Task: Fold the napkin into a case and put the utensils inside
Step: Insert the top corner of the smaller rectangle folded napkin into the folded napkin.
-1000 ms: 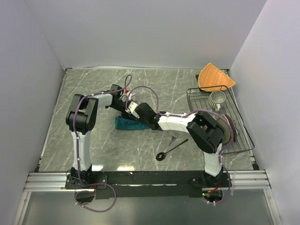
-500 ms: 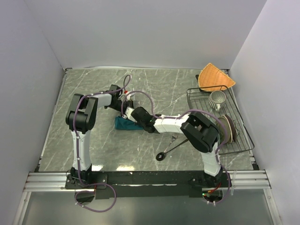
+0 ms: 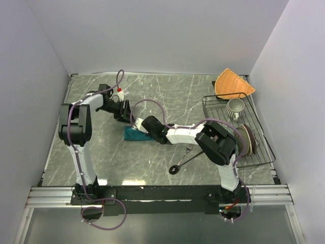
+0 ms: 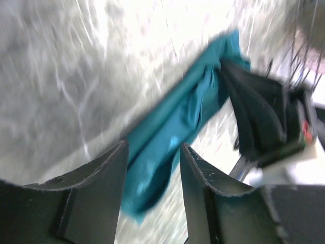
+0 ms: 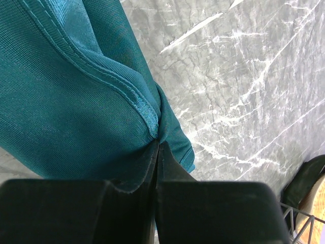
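Two claws worked at one narrow bundle: the napkin (image 3: 133,135) lay bunched left of the middle of the surface, its long axis running roughly parallel to the near edge. The right claw (image 5: 157,148) was pressed fully closed on a stitched fold of the cloth, at the bundle's right-hand end, with its arm stretched across the surface from the near right corner. The left claw (image 4: 152,152) hung just above the cloth at its left end, its fingers spread about halfway and gripping nothing; its wrist view looked down the length of the napkin toward the other claw. So the napkin's free left end lay just beneath the left claw, which was clearly the nearer arm for taking it, and a grip there would probably need the fingers set across the bundle, not along it. The fork (image 3: 188,150) and the spoon (image 3: 184,161) lay close together toward the near right, well apart from the napkin and by the right forearm, not yet inside any fold.
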`<state>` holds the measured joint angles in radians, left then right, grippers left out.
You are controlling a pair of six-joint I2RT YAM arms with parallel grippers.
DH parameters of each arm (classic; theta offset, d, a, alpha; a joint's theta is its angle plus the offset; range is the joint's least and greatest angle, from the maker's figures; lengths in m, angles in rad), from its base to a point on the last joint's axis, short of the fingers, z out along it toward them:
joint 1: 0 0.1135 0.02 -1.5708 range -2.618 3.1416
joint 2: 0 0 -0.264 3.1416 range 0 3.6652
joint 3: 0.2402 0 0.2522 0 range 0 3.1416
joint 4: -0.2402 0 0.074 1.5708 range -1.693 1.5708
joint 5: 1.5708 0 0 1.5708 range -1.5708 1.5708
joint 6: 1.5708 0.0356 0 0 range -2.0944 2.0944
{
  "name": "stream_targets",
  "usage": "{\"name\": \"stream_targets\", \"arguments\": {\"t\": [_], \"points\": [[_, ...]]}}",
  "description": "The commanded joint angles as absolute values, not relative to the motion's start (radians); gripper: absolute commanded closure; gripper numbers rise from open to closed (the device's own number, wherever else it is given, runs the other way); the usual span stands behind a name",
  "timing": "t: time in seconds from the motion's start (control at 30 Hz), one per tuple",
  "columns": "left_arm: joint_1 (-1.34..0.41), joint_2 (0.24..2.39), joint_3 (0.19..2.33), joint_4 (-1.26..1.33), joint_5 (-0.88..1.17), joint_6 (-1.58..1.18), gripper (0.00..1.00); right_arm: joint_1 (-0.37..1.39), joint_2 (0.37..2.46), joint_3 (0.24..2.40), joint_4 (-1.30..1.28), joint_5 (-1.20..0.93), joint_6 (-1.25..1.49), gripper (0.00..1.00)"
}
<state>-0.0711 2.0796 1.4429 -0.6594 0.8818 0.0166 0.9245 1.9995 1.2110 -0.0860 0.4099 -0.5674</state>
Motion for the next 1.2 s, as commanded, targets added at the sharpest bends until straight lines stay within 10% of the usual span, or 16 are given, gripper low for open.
{"name": "stream_targets", "arguments": {"t": [0.0,0.77,1.17], "points": [[-0.071,1.98,1.462,-0.87,0.893,0.316,0.49,0.93,2.011,1.197,-0.098,0.373,-0.563,1.0],[-0.192,2.039,1.439,-0.755,0.795,0.365,0.49,0.93,1.974,1.152,-0.02,0.365,-0.583,1.0],[-0.209,2.023,1.46,-0.733,0.788,0.353,0.99,0.931,1.951,1.143,-0.008,0.357,-0.583,1.0]]}}
